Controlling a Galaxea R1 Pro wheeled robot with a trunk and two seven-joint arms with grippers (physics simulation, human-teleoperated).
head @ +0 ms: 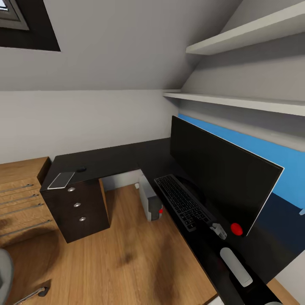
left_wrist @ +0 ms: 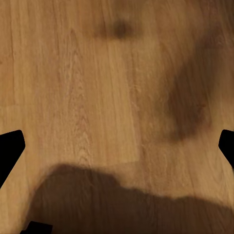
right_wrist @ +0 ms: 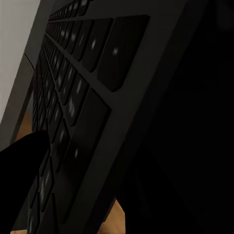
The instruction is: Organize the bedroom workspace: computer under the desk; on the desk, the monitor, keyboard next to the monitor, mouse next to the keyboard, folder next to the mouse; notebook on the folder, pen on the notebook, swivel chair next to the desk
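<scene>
The L-shaped counter [head: 123, 159] carries the monitor [head: 220, 169] on its right wing, and the keyboard [head: 183, 201] lies just in front of it. The right pincer [head: 219, 230] sits at the keyboard's near end, grip unclear; the left pincer [left_wrist: 117, 146] hangs apart over floor. I'd slide the keyboard flat, parallel to the screen.

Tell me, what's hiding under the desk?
Under the desk a light-grey computer stands on the wooden floor, tucked below the edge near the keyboard. The desk top covers the space further back beneath the monitor, so that part cannot be seen.
</scene>
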